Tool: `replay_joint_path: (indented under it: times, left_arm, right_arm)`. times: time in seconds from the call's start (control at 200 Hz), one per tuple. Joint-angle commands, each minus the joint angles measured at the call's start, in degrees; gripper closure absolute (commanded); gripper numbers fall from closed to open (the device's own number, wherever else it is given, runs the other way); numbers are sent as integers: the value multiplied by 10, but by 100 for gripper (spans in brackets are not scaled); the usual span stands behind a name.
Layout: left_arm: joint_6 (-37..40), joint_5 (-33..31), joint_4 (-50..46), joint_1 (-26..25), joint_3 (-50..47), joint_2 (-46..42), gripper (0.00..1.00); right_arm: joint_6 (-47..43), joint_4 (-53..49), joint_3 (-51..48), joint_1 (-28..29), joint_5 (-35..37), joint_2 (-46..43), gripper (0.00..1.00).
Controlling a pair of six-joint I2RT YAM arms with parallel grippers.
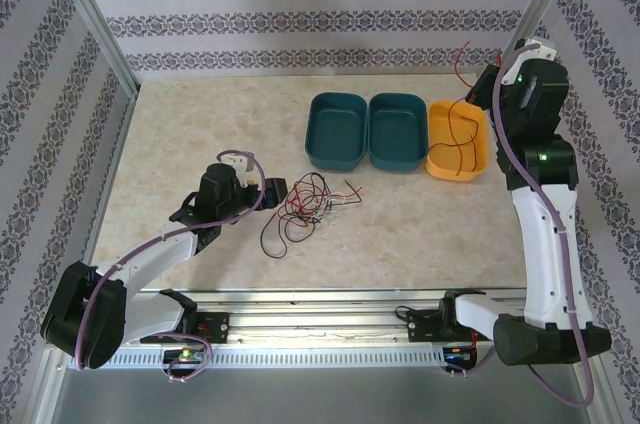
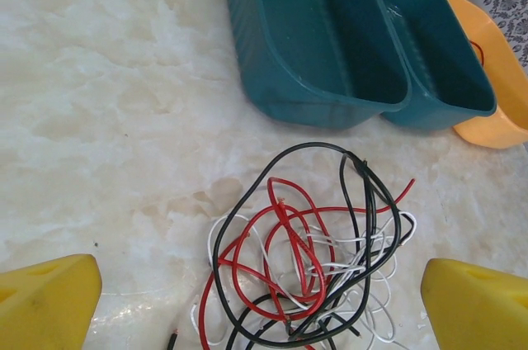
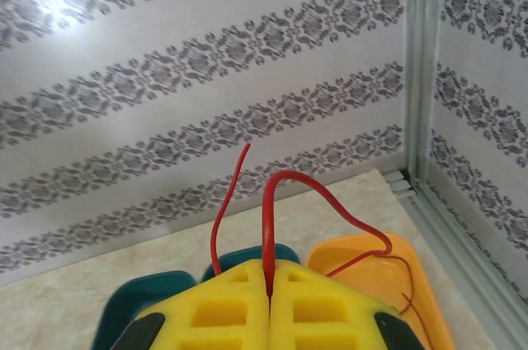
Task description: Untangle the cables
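The cables lie as a loose tangle of red, black and white strands on the marble table, just right of my left gripper. In the left wrist view the tangle sits on the table between my wide-open yellow fingertips, and my left gripper holds nothing. My right gripper is raised at the back right, shut on one red cable. That cable loops down into the orange bin, and its free end sticks upward.
Two teal bins stand side by side behind the tangle, left of the orange bin. Patterned walls and metal corner posts enclose the table. A rail runs along the near edge.
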Motion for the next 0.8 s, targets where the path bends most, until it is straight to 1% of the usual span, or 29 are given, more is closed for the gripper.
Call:
replay_joint_path:
  times: [0.0,0.11,0.255,0.55,0.795]
  left_arm:
    - [13,-12,-13,6,-8,-13,1]
    - [17,-14,-18,6,-8,-16,1]
    - [17,-17,-16,6,-9,-15,1]
    - [14,-4,-11,5,-8,3,1]
    - [11,-1,-5,5,-9,7,1]
  right_arm:
    - [-23,30,-4,-18,18,22,100]
    - [-29,40,-1,-33,18,45,100]
    - [-46,71,-10,-39,30,72,100]
    - [-58,128,-6,-59,23,134,100]
    - [-54,135,-4,-73,18,174,100]
